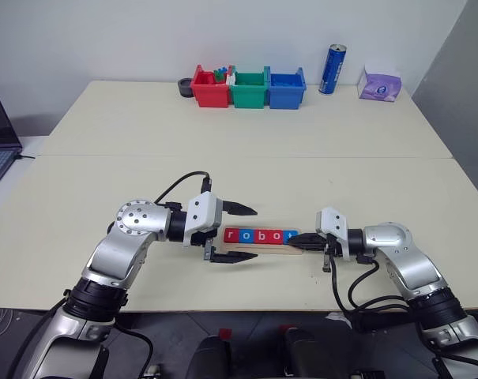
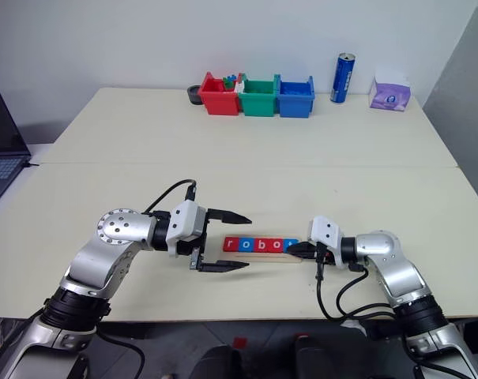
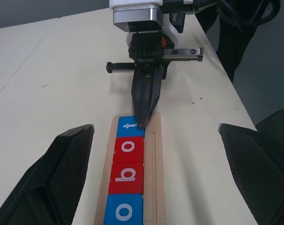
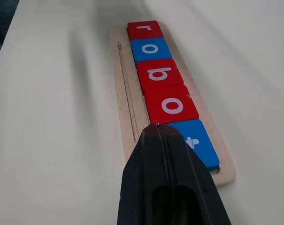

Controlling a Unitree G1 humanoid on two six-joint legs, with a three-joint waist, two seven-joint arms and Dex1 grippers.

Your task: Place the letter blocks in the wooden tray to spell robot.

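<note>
The letter blocks [image 4: 163, 79] are lying in a row in the wooden tray [image 4: 127, 112], reading r, o, b, o, t, with the blue t [image 4: 195, 143] right under my right gripper [image 3: 142, 119], whose fingers are pressed together, holding nothing. They are looking light, stiff and slick, best pinched by the edges. My left gripper [image 1: 235, 234] is hanging spread wide at the tray's r end. Far beyond both, the red bin [image 1: 210, 88] is holding small toy pieces.

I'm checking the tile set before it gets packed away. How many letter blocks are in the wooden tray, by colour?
Red letter blocks: 3
Blue letter blocks: 2
Total: 5, all in the wooden tray
</note>
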